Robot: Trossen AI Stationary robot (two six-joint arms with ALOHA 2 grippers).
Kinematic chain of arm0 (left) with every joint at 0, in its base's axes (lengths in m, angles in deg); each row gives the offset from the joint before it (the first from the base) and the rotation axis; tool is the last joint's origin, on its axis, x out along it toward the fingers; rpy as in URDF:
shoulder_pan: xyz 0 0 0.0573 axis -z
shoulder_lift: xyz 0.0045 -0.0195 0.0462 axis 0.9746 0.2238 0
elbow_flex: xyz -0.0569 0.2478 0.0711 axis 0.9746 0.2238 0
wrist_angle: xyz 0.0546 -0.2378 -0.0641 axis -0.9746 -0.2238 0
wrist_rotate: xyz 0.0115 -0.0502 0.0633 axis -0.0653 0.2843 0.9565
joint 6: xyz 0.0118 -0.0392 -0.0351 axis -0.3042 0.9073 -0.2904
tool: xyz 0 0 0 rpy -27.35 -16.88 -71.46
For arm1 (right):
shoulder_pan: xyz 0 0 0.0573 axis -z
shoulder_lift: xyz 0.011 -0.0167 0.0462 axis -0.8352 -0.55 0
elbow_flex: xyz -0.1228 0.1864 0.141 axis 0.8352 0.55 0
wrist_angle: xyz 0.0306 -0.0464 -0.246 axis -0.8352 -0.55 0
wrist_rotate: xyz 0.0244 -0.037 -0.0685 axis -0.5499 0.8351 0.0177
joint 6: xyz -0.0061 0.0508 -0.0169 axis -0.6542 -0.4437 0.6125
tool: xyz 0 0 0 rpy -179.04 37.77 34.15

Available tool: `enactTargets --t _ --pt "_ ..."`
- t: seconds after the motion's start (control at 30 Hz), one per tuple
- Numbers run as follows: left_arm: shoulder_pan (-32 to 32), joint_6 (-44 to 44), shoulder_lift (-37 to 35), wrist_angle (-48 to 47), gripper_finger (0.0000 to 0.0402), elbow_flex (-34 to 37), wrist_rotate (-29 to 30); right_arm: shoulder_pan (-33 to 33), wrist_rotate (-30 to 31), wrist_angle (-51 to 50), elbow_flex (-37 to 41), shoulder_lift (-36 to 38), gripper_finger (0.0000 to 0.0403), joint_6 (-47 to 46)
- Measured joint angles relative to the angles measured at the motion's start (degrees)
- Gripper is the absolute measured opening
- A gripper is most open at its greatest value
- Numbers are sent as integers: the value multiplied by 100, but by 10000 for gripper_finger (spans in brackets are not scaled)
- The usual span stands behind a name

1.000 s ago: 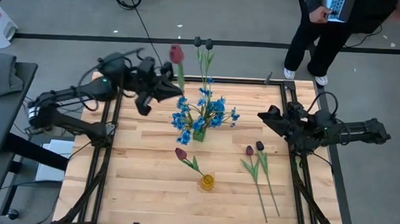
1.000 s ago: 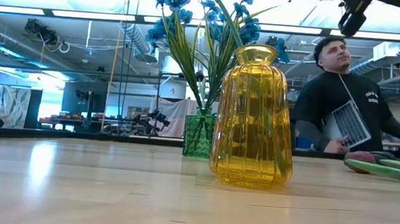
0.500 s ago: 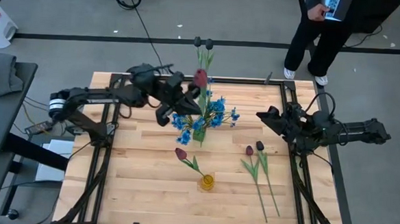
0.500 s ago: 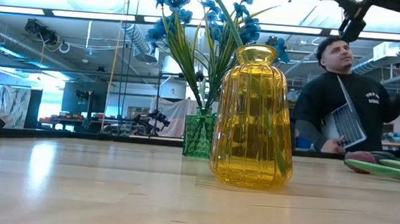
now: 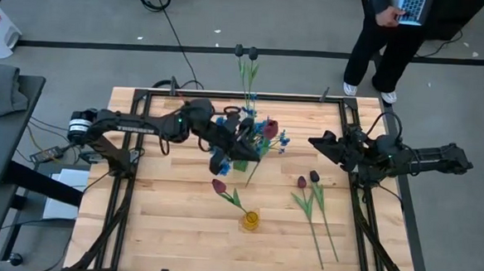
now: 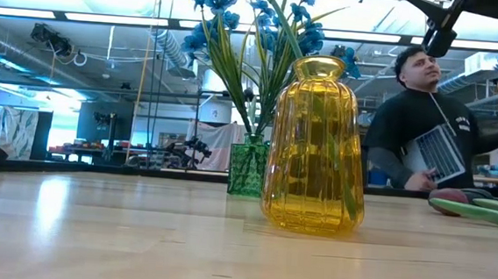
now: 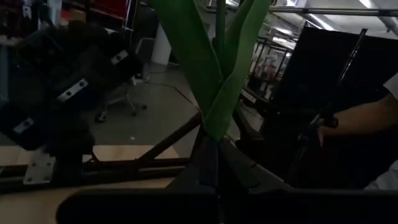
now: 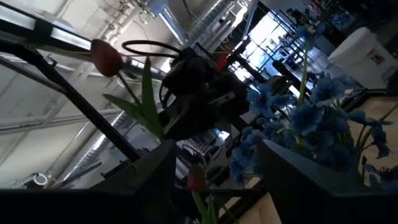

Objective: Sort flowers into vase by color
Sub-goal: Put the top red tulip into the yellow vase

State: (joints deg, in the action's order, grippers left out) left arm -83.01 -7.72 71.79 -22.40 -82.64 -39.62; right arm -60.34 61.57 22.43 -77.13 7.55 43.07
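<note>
The left gripper (image 5: 244, 136) was closed on the stem of a dark red tulip (image 5: 269, 127), holding it directly above the green vase (image 5: 240, 162), with the bud beside the blue flowers (image 5: 225, 148) standing in that vase. The left wrist view showed the tulip's leaves (image 7: 214, 68) rising from between the shut fingers. The yellow vase (image 5: 250, 221) stood nearer the table's (image 5: 163, 223) front edge than the green vase and held one red tulip (image 5: 219, 186). One more red tulip and a black one lay flat on the table to the right of the green vase. The right gripper (image 5: 315, 141) hung to the right of the green vase with fingers apart, empty.
</note>
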Motion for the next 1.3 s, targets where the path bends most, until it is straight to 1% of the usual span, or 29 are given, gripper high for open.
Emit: enactTargets --t 0.07,0.2,0.4,0.57,0.77,0.9,1.03,1.13,1.2,1.3 --pt "95 -147 -8 -110 1 -2 90 2 0 -11 0 0 240 6" --pt "308 -278 -7 -261 1 0 488 2 -1 -88 0 1 240 7" --pt "646 -589 -9 -576 0 -6 1523 2 -28 -292 0 1 240 4" --pt "883 -638 -9 -941 0 -162 2161 2 -44 -343 0 0 240 13" --pt "1139 -550 -13 -916 0 -293 2695 2 -133 -438 0 2 240 26" --pt "1321 -270 -9 -1041 0 -282 3148 0 -214 -583 0 2 240 -17" --pt "1444 -234 -6 -1130 0 -282 3635 1 -306 -646 0 0 240 -20" --pt "1521 -104 37 -1020 0 -282 3961 1 -346 -647 0 0 240 -4" --pt "1565 10 98 -974 0 -282 4078 2 -363 -646 0 0 240 1" --pt "1650 137 317 -620 0 -282 4087 2 -412 -642 0 0 240 17"
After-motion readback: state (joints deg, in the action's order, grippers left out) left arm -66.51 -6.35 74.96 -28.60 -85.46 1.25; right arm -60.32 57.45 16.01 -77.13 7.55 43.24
